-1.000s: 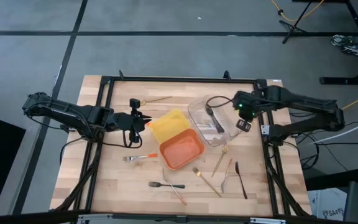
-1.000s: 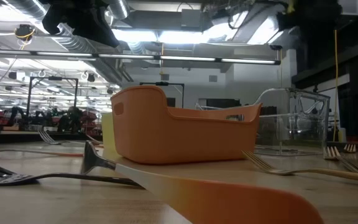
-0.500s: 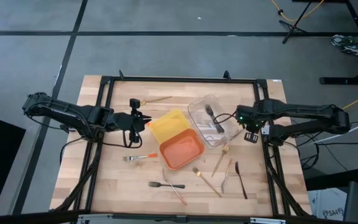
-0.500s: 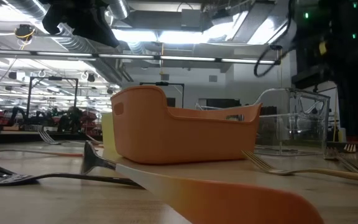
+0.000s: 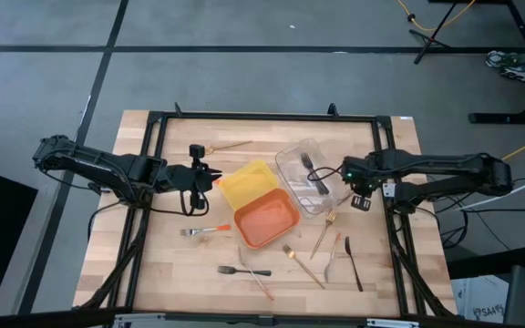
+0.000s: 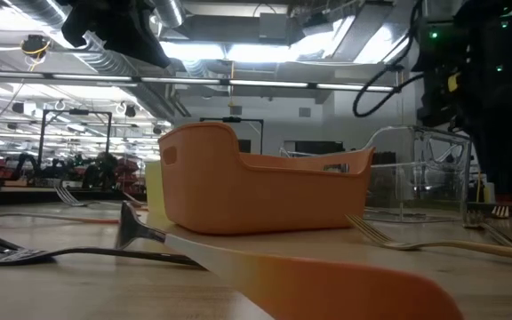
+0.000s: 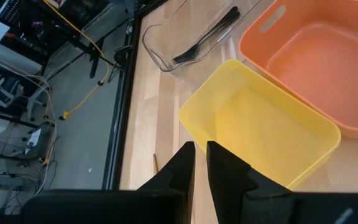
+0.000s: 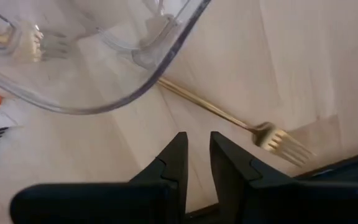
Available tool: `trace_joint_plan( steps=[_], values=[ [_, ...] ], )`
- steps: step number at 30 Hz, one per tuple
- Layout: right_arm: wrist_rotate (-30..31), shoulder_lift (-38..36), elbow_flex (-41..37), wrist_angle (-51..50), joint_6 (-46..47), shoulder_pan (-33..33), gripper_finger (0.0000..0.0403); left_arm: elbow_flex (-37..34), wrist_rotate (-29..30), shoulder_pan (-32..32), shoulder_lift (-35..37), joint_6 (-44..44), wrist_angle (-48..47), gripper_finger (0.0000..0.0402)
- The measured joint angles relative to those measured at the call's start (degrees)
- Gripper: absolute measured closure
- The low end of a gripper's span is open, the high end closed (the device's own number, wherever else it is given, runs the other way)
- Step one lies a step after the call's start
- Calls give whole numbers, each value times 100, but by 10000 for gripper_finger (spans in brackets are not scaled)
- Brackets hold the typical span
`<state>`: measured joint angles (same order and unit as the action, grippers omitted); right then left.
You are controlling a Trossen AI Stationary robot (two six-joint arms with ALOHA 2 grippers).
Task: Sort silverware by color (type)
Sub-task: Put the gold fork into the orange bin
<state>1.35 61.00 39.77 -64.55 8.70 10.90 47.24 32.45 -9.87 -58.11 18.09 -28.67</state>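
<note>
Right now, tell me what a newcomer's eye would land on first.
The bright orange plastic tray at the table's middle, with the yellow plastic tray touching it and the clear plastic tray holding black forks beside them. Loose gold forks lie scattered below the right tool.

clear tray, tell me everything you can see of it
The clear tray is a see-through plastic bin with rounded corners and a raised rim, standing upright on the wooden table. It sits beside the yellow tray, just left of the right gripper. Black forks lie inside it.
</note>
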Motion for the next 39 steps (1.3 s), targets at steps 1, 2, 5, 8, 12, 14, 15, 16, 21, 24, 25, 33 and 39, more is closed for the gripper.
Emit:
trace_joint_plan(
  steps=[1,2,5,8,12,14,15,16,21,24,25,33,39],
  values=[
    [-5,25,0,0,-1,0,345,0,0,0,0,0,0,366],
    [-6,52,0,13,-1,0,345,0,0,0,0,0,-2,366],
    [-60,179,0,42,-3,0,345,0,3,0,0,0,-3,366],
    [-233,317,0,287,-3,0,345,0,4,0,0,-2,-2,366],
    [-325,529,0,584,3,0,345,0,4,0,0,0,-2,366],
    [-344,622,0,608,7,0,345,0,4,0,0,-1,-2,366],
    [-344,668,0,616,7,0,345,0,4,0,0,0,-2,366],
    [-351,710,0,624,7,0,345,0,4,0,0,0,-2,366],
    [-611,907,0,969,19,0,345,0,9,0,0,0,-2,366],
    [-628,988,0,976,36,0,345,0,9,0,0,0,-2,366],
    [-591,1008,0,960,54,0,345,0,9,0,0,0,-2,366],
    [-491,1011,0,857,119,0,345,0,9,0,0,2,-2,366],
    [-270,1011,0,452,-3,0,345,0,7,-1,0,2,-2,366]
  ],
)
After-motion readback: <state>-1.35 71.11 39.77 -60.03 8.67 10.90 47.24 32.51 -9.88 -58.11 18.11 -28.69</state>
